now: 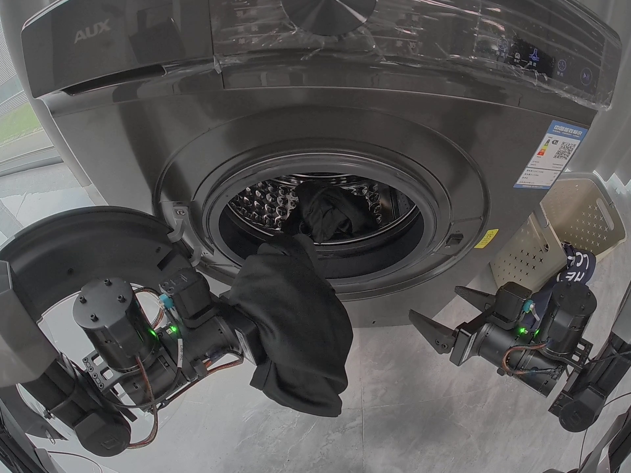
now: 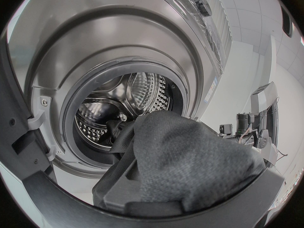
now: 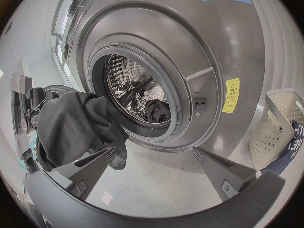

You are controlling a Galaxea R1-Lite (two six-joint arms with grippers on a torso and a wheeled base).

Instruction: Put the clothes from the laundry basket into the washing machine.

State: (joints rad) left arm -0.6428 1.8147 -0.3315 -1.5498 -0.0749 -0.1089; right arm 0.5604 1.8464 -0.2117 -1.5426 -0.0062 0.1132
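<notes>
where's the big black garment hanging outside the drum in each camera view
Head view: the black garment hangs low in the centre, just below the door opening, at the end of the left arm.
Left wrist view: black garment in the near foreground, in front of the door opening.
Right wrist view: black garment beside the door opening, on the side away from the laundry basket.
Shared landmark: the round door opening.

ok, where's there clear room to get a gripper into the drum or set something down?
Free: drum left side, between the door seal and the black garment inside; floor tiles between the held black garment and the open right gripper. Crowded: the opening's lower-left rim, where the held garment hangs in front.
</notes>
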